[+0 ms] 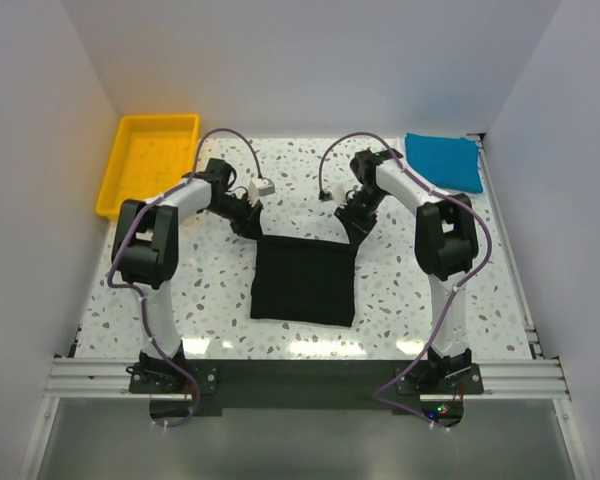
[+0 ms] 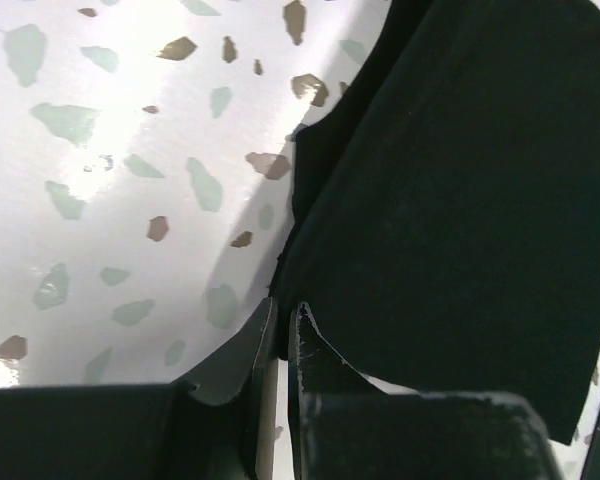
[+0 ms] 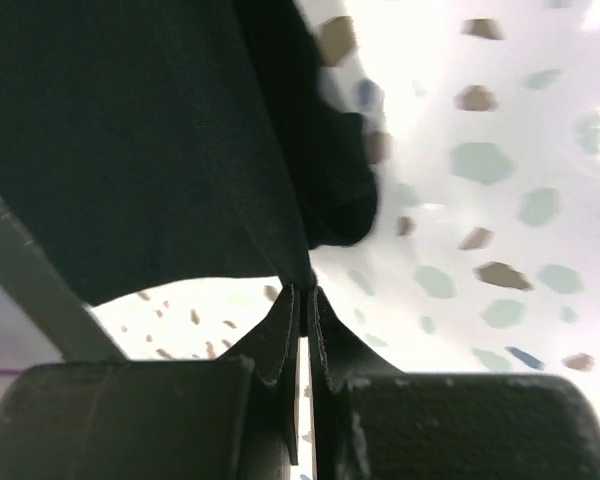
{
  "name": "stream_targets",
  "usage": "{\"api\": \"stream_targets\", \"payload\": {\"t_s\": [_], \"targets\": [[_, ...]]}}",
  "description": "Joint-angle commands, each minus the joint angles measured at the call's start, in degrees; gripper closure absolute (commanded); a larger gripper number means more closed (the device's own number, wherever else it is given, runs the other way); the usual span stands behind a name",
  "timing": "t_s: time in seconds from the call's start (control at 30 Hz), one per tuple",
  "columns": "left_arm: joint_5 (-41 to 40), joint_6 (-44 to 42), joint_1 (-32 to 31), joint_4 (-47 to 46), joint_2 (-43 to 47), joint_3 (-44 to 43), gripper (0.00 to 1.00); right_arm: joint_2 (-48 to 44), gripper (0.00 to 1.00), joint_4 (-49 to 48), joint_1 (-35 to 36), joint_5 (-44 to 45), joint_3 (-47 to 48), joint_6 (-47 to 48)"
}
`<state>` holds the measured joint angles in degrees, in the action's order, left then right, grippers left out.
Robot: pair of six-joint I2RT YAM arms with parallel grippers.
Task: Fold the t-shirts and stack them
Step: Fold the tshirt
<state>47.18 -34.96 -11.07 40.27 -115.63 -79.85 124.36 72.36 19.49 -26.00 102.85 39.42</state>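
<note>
**Ann:** Nearest the arm bases, the black t-shirt point(image 1: 303, 283) lay on the speckled table point(image 1: 400, 290), a dark, roughly square shape between the two arms. Its near hem was flat on the table.

**Bo:** And its far edge?

**Ann:** Both far corners were pulled up into little peaks. The left claw point(image 1: 243, 216) was on the far-left corner. The left wrist view showed it clenched: the fingers point(image 2: 255, 350) were almost together, with the black cloth's edge running down into the slit between them.

**Bo:** What about the right side?

**Ann:** It was the same there. The right claw point(image 1: 353, 224) was pinched tight on the shirt's far-right corner. In its wrist view the cloth gathered to a point at the fingertips and spread away from there, over the speckled top.

**Bo:** Anything beyond the shirt?

**Ann:** Farther back and to the right of the black t-shirt, the blue t-shirt point(image 1: 443, 160) sat as a neat folded pad, well apart from it. Farther back and to its left was the yellow tray point(image 1: 160, 119), also well apart, close to the side wall.
</note>
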Motion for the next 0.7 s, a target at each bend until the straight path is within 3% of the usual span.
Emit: {"api": "stream_targets", "payload": {"t_s": [0.0, 0.4, 0.43, 0.47, 0.5, 0.6, 0.67], "targets": [[-5.15, 1.99, 0.88, -3.61, -2.48, -2.23, 1.00, 0.35, 1.00, -6.69, -0.41, 7.52, 1.83, -4.87], [-16.85, 9.82, 1.75, -16.01, -9.43, -6.54, 1.00, 9.50, 1.00, -22.79, -1.03, 18.79, 10.94, -18.93], [-16.86, 10.69, 1.93, -15.93, -9.87, -8.63, 0.92, 9.94, 1.00, -22.35, -1.12, 18.88, 12.62, -19.64], [-16.51, 11.22, 2.02, -15.75, -9.61, -9.52, 0.85, 10.20, 0.91, -20.96, -1.12, 18.79, 14.47, -19.82], [-15.29, 11.66, 2.10, -15.66, -9.17, -10.23, 0.77, 10.03, 0.68, -20.25, -1.29, 18.62, 17.97, -20.17], [-11.95, 12.81, 2.37, -17.41, -0.25, -7.27, 0.46, 5.93, 0.31, -17.08, -1.73, 14.76, 22.30, -20.70], [-10.54, 13.34, 2.37, -18.12, 4.78, -4.71, 0.36, 2.75, 0.19, -14.63, -1.73, 8.90, 22.40, -20.61]]}}
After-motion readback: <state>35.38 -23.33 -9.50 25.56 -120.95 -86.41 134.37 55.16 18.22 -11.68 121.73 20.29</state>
